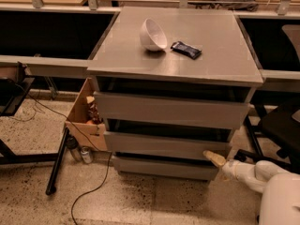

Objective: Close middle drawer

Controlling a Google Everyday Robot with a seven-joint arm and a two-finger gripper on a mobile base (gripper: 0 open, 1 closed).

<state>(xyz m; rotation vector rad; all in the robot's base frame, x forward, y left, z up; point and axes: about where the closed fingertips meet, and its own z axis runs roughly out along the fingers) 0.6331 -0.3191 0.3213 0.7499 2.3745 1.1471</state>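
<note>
The grey cabinet [173, 41] has three drawers. The middle drawer [164, 146] is a wide, shallow grey drawer with a flat handleless front, below the taller-fronted top drawer [168, 110] and above the lowest drawer [161, 168]. A dark gap shows above its front. My gripper [214, 158] comes in from the lower right on a white arm. Its tan tip lies at the right end of the middle drawer's front, at its lower edge.
A white bowl [153, 34] lies tipped on the cabinet top next to a dark wrapped bar [186, 49]. A cardboard box [86, 116] with bottles stands on the floor at the left. A black stand leg [56, 161] and cable lie nearby. A black chair [281, 125] is at the right.
</note>
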